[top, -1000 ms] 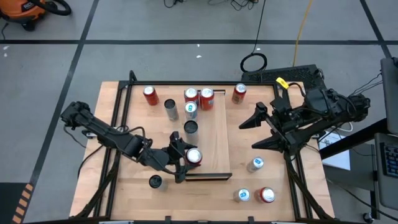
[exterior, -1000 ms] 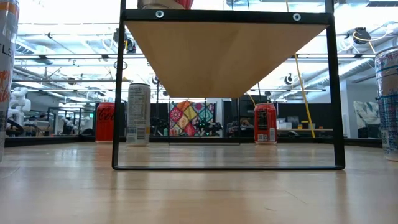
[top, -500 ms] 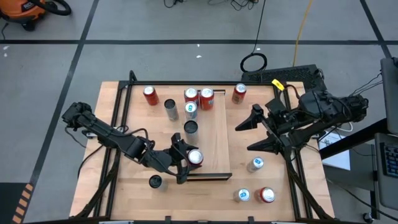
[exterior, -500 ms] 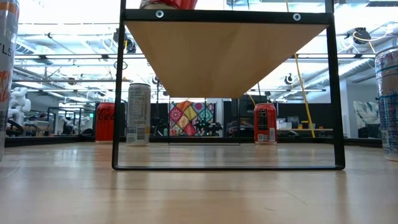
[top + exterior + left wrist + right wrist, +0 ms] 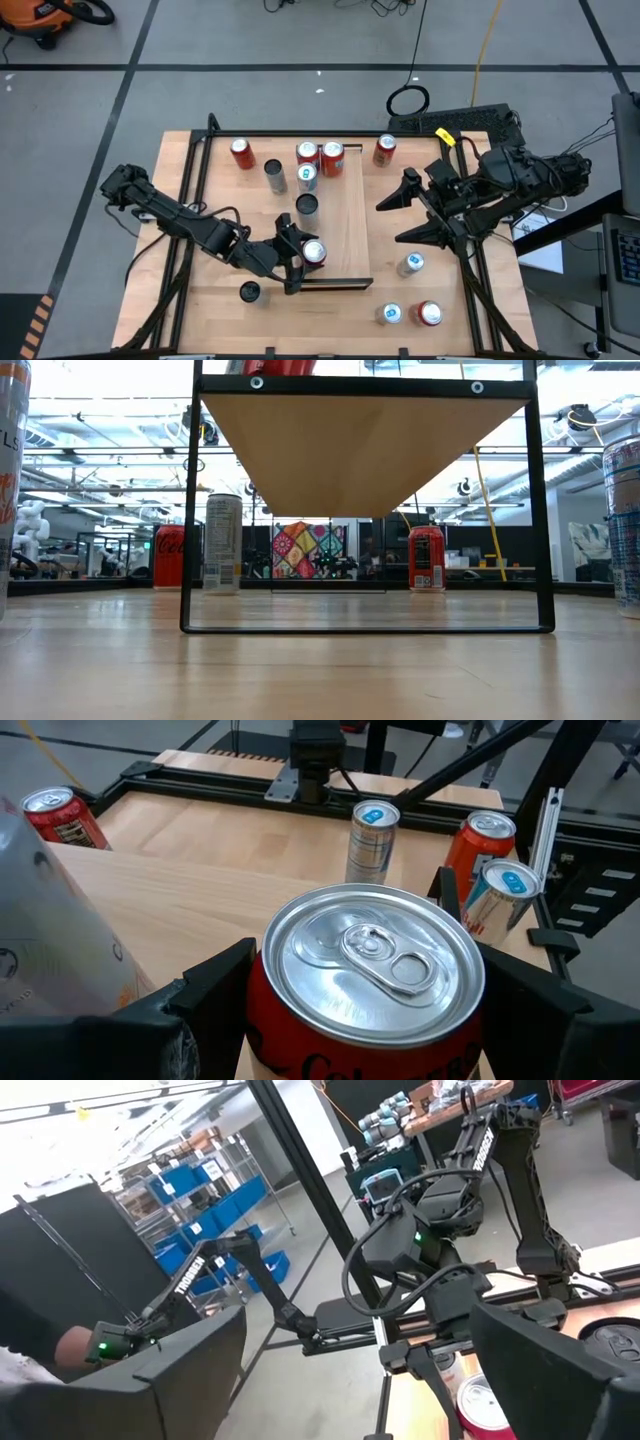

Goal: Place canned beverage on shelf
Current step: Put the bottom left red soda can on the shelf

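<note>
The left gripper still clasps the red can over the shelf near its dark-strip end, having barely shifted. The right gripper, fingers spread and empty, has edged slightly toward the shelf's long edge.

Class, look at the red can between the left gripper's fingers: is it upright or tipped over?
Upright. The red can shows its round top and pull tab facing up, with the left gripper closed on its sides over the shelf.
</note>
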